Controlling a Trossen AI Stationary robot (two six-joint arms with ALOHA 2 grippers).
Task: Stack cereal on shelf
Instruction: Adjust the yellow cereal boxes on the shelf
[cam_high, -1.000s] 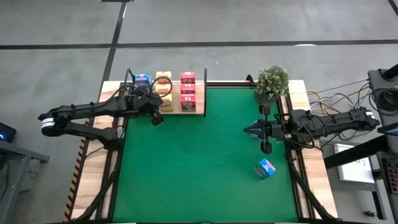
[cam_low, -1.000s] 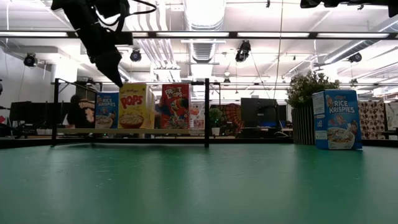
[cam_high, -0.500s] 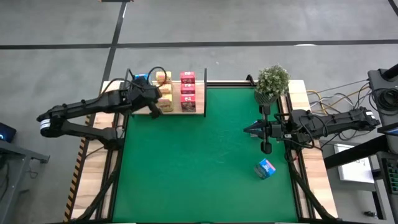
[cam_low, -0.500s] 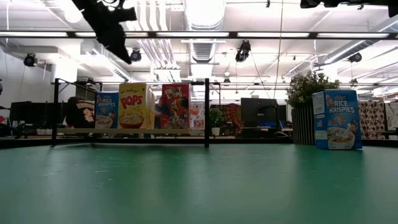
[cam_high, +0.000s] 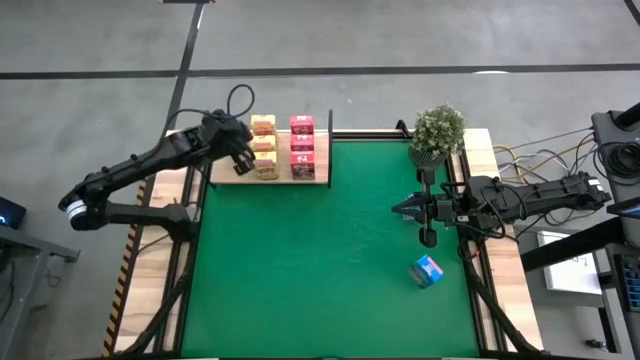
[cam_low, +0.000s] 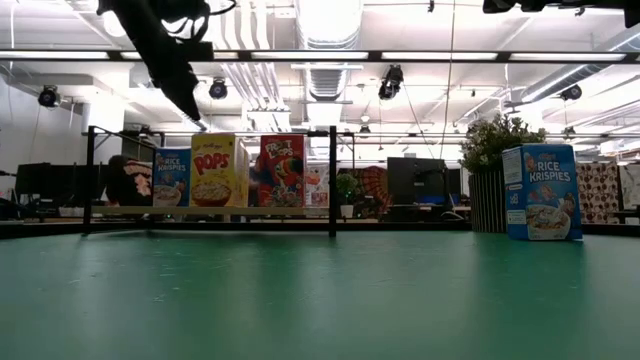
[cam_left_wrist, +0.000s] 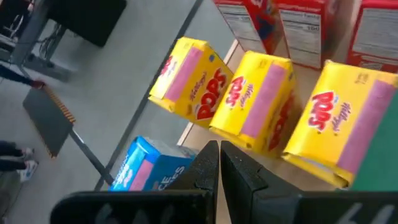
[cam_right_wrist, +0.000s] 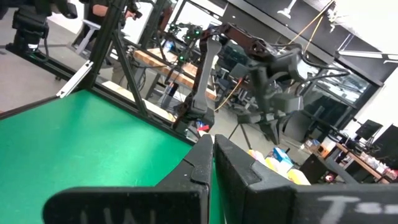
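Observation:
The light-wood shelf stands at the mat's far left, with black posts. On it stand a row of yellow boxes and a row of pink boxes. A blue box stands left of the yellow ones, and my left arm hides it in the high view. My left gripper is shut and empty, hanging above the shelf's left end, over the blue box. Another blue box stands on the mat at the right. My right gripper is shut and waits above the mat's right side.
A potted plant stands at the mat's far right corner. The green mat lies bare between the shelf and the lone blue box. Wooden table edges and black frame rails run along both sides.
My left gripper has risen from beside the shelf's near left end. It has drawn back toward the table's far left and now hangs over the blue box. The boxes on the shelf and the blue box on the mat have stayed in place.

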